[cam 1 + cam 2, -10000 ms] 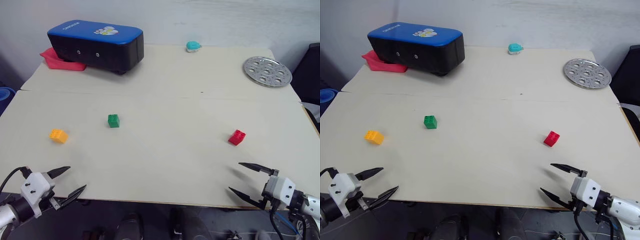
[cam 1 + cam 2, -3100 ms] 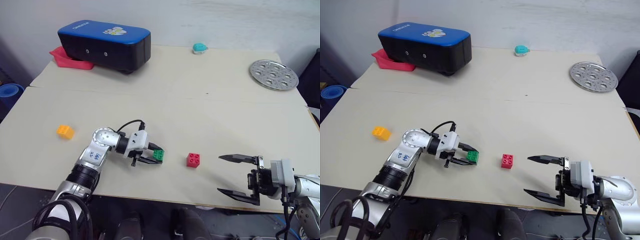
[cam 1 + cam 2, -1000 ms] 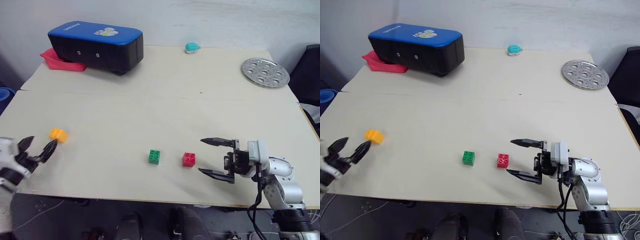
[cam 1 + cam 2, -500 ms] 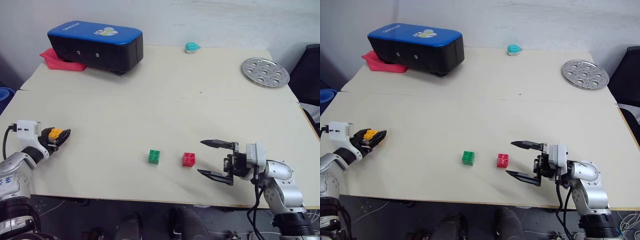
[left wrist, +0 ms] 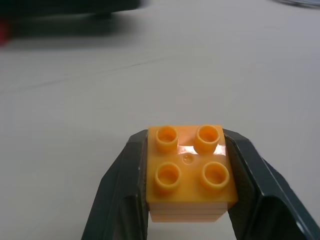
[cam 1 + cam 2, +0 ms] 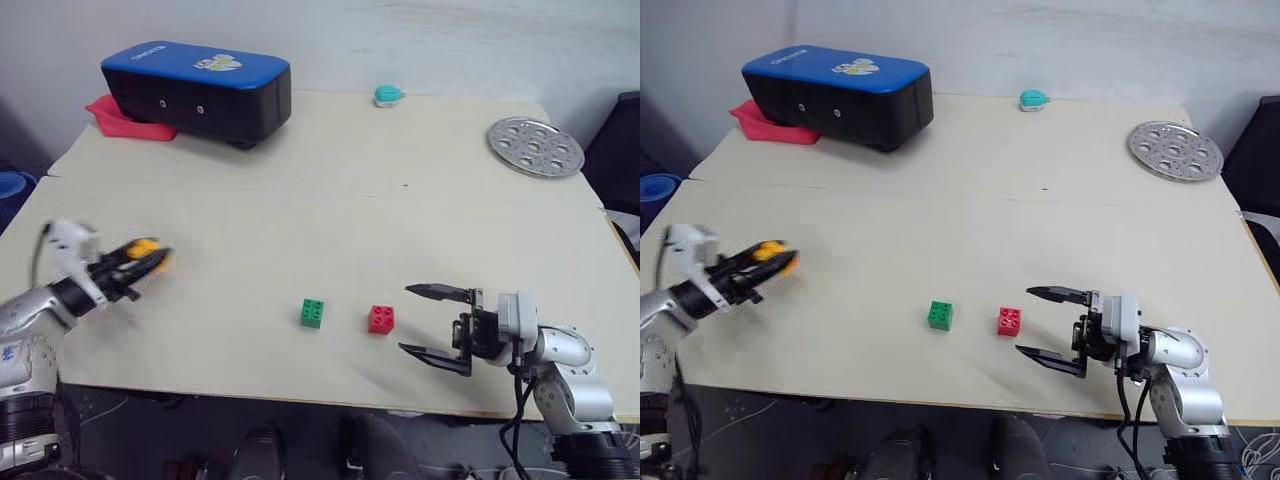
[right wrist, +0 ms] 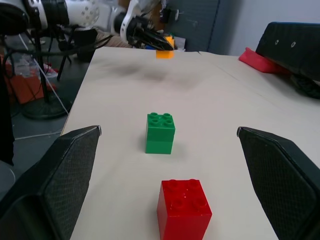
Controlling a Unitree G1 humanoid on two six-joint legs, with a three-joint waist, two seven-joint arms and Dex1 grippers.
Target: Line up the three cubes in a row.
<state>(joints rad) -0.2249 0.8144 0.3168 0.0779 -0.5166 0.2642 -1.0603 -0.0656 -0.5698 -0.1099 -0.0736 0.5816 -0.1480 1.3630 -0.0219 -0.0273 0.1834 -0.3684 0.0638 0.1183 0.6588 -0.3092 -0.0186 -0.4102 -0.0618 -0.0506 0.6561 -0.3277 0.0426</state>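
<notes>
My left gripper is shut on the orange-yellow cube, holding it a little above the table at the left; in the left wrist view the cube sits studs-up between the two black fingers. The green cube and the red cube rest side by side near the table's front edge, a small gap between them. My right gripper stands open just right of the red cube, pointing at it without touching. The right wrist view shows the red cube nearest, the green cube behind it, and the orange-yellow cube farthest.
A black box with a blue top stands at the back left with a red tray under its left end. A small teal round object lies at the back edge. A perforated metal disc lies at the back right.
My left gripper has shut on the orange-yellow cube, lifted it off the table and moved it to the right. The right gripper, the green cube and the red cube have also moved, and these two cubes are now close together.
</notes>
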